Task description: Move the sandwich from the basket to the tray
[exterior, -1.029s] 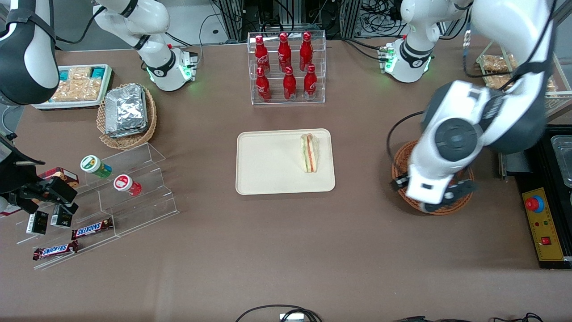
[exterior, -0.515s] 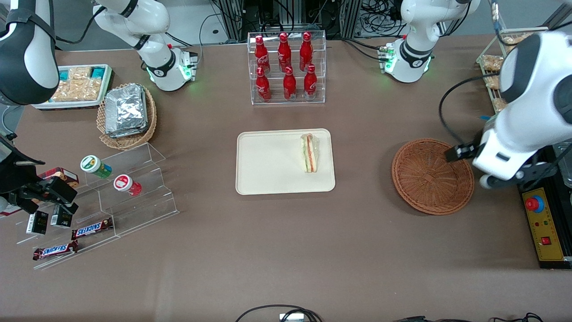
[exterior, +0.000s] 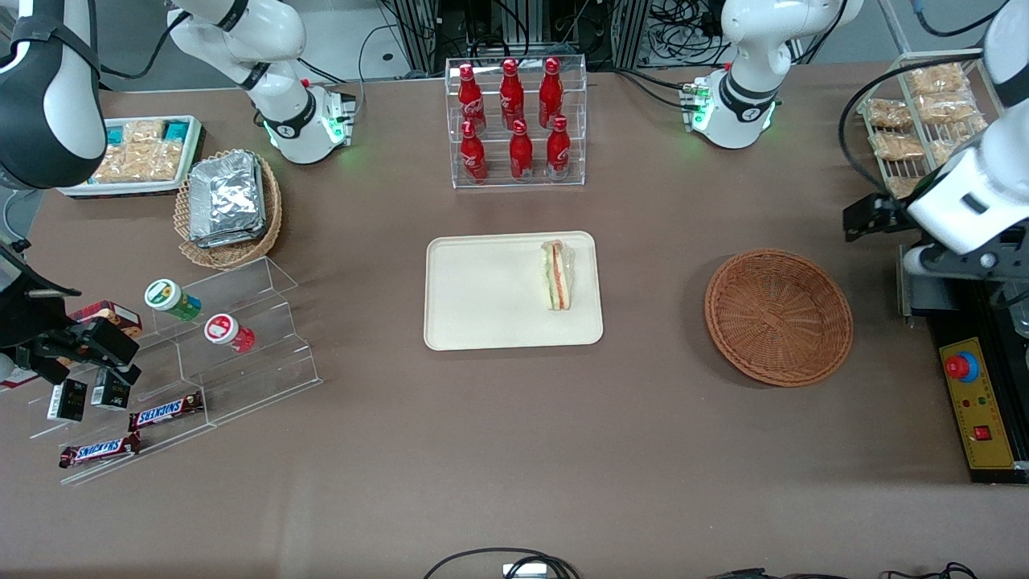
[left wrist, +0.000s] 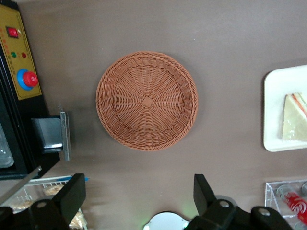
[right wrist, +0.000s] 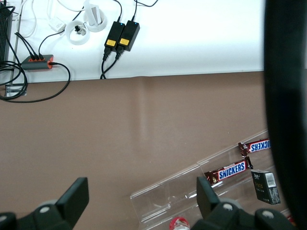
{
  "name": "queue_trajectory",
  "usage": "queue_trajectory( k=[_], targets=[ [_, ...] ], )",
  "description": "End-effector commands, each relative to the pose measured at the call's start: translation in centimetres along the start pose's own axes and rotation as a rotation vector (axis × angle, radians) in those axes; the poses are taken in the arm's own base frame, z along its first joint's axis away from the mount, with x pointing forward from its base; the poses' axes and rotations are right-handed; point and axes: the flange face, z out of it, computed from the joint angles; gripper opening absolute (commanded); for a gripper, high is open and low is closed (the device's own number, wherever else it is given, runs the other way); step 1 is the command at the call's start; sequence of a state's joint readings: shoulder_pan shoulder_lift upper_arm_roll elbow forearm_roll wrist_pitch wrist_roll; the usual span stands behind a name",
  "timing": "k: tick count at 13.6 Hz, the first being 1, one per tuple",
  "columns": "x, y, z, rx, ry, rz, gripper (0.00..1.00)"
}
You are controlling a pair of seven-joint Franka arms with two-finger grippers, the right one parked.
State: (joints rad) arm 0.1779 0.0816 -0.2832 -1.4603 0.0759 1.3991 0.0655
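While I'm counting from my chair, I get one sandwich [exterior: 558, 275], one cream tray [exterior: 482, 291] and one reddish-brown basket [exterior: 778, 317] on the brown surface [exterior: 514, 450]. The sandwich is a triangular wedge of pale bread with red, orange and green stripes of filling, in clear wrap, lying flat on the tray near the rim that faces the basket. The tray is a smooth rectangle with rounded corners and a low lip. The basket is round, shallow, woven wicker with spokes running out from a small square middle, and nothing lies in it.

My hand [left wrist: 139, 199] hangs high above the surface over the working arm's end of the table, farther from the front camera than the basket. Its two dark fingers [left wrist: 72, 194] are spread wide with nothing between them. In the front view the arm behind the hand is cut off at the picture edge.

Other stuff: six red bottles [exterior: 513, 117] in a clear acrylic rack, three per row. One lighter tan basket holds crinkly foil packs [exterior: 226, 197]; I can't count them, they're stacked. Two Snickers bars [exterior: 165, 412] and two round tubs [exterior: 171, 298] sit on a clear stepped stand. The wrist view only catches a slice of the tray and the sandwich.
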Motion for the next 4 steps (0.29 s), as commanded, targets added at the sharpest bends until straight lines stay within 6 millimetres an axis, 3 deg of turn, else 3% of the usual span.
queue_trajectory(
  k=[1, 4],
  targets=[
    [-1.81, -0.53, -0.80, -0.010, 0.007, 0.041, 0.99],
    [-2.16, -0.12, -0.85, -0.029, 0.009, 0.047, 0.99]
  ],
)
